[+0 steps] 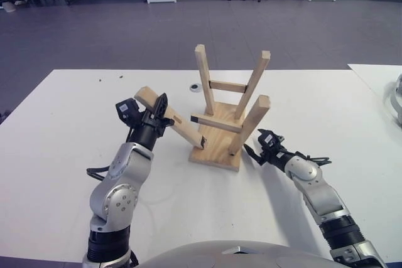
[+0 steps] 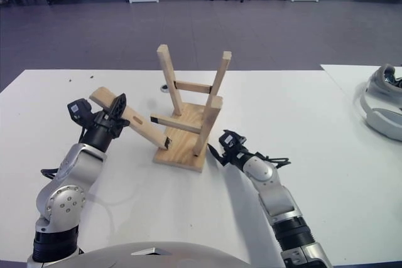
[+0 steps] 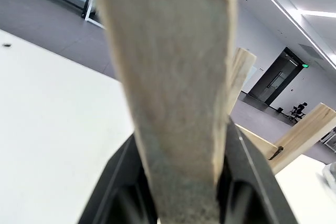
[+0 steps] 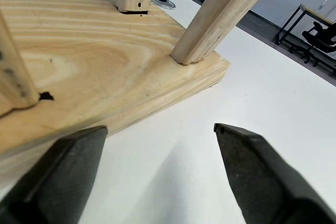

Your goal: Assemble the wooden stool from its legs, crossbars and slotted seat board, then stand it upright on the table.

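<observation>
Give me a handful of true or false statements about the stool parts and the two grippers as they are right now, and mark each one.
1. The seat board lies flat on the table with legs pointing up. True.
2. The left gripper is empty. False: it is shut on the fourth leg, which slants down toward the seat board.
3. The right gripper is open, beside the seat board's edge. True.
4. All four legs stand upright in the seat board. False: three stand in it, and the fourth leg is held at a slant.
5. A crossbar joins the two far legs. True.
</observation>
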